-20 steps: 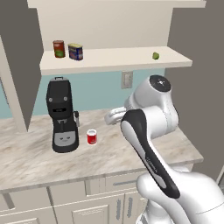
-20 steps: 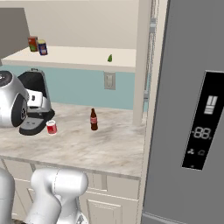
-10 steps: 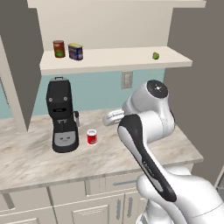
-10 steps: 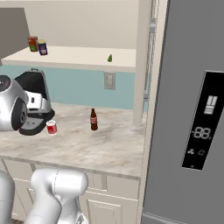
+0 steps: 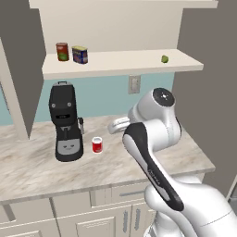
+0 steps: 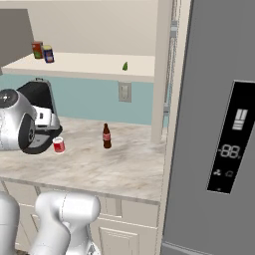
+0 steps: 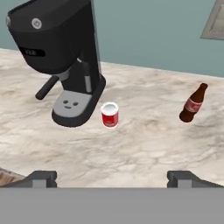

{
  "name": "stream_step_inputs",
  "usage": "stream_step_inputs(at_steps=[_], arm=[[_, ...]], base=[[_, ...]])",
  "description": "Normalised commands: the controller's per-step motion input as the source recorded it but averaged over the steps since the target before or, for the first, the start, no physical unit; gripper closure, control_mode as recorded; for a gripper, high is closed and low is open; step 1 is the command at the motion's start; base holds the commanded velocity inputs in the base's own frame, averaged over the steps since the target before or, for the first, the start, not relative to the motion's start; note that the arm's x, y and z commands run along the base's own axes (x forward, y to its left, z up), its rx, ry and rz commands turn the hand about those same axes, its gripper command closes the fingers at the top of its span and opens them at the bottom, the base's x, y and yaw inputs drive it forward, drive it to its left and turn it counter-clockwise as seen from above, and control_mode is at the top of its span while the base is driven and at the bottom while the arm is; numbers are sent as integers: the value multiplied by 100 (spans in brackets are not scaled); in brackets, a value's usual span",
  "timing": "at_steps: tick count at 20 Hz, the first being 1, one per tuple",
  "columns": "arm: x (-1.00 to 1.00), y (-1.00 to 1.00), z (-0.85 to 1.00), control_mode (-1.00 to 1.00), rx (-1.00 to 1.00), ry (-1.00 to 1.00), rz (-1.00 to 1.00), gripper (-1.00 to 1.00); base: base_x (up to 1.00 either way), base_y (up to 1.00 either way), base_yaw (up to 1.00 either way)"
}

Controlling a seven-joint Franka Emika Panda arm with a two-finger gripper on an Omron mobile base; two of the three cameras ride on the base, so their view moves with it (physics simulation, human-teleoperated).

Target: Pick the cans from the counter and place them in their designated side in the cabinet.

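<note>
Over the last second my arm had swung a little further left over the counter (image 5: 37, 166), toward the coffee machine (image 5: 65, 121); nothing on the counter had shifted. My gripper (image 7: 112, 177) hung above the stone with its fingers spread wide and nothing between them. The red can (image 7: 110, 114) stood upright just beside the coffee machine's base. The blue can (image 5: 80, 54) stood on the cabinet (image 5: 139, 62) shelf beside a dark red can (image 5: 62, 52). The brown bottle (image 7: 193, 104) stood apart.
</note>
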Motion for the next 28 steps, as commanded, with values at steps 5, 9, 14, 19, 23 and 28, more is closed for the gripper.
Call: stream_step_inputs(at_steps=[5,9,14,19,23,28], arm=[[17,3,-13,-100,1,0,0,-100],[17,6,-13,-100,1,0,0,-100],[16,8,-13,-100,0,0,0,-100],[16,9,-16,-100,0,0,0,-100],[18,10,-17,-100,0,0,0,-100],[22,9,-19,-100,0,1,0,-100]], base=[[0,0,0],[0,0,0],[0,0,0],[0,0,0],[0,0,0],[0,0,0]])
